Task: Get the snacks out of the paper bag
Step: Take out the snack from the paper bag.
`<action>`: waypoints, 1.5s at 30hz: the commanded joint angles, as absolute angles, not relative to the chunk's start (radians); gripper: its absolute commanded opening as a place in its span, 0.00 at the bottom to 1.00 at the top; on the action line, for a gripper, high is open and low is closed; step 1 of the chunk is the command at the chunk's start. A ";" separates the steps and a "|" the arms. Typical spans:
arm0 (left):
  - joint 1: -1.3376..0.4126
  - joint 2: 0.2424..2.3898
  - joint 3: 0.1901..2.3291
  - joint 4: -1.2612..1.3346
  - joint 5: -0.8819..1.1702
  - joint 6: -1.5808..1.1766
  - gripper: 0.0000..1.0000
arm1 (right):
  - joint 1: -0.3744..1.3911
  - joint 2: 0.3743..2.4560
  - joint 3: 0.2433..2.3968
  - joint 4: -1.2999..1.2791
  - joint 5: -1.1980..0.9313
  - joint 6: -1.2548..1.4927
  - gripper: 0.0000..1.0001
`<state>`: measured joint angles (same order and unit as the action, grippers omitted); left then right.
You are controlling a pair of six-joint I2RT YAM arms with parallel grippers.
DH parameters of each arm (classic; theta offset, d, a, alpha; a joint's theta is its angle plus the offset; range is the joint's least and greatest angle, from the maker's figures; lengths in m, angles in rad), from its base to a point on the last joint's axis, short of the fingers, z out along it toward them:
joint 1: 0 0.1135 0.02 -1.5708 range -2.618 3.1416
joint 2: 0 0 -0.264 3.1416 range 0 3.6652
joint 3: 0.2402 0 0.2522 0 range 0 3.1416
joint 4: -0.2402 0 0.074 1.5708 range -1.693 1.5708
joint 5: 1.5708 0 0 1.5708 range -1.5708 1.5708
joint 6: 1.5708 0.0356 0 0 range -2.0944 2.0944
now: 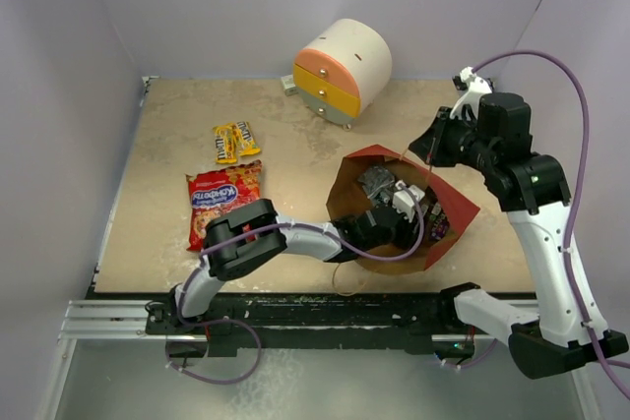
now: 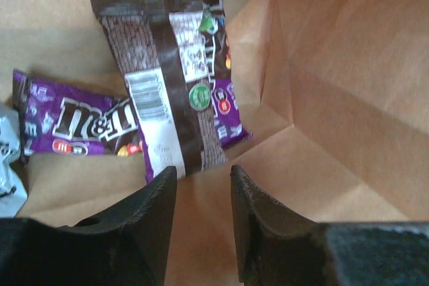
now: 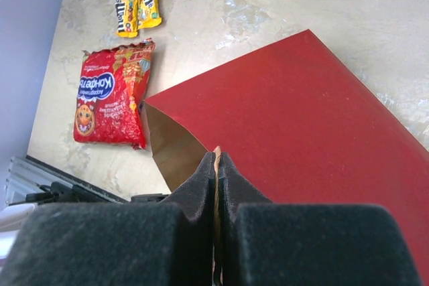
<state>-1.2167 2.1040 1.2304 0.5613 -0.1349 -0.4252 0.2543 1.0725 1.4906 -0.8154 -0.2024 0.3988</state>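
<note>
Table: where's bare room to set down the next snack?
Free: back-left corner of the table, between wall, yellow packets and cabinet; strip between crisp packet and paper bag. Crowded: front centre, left arm spans into bag.

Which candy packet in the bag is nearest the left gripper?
The brown packet: it lies on top of the purple packet, its end just ahead of the left gripper.
</note>
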 commanded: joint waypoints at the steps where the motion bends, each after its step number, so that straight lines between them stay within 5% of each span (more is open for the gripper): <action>1: -1.213 2.151 1.334 0.622 -0.183 -0.376 0.43 | 0.253 1.069 1.542 -0.836 -0.211 0.379 0.00; 16: -1.186 2.306 1.537 0.568 -0.240 -0.305 0.58 | 0.253 1.068 1.563 -0.862 -0.214 0.382 0.00; 30: -1.186 2.206 1.507 0.486 -0.281 -0.316 0.22 | 0.253 1.075 1.562 -0.843 -0.206 0.380 0.00; 45: -1.187 1.791 1.290 0.124 -0.055 -0.435 0.15 | 0.253 1.051 1.488 -0.747 -0.235 0.373 0.00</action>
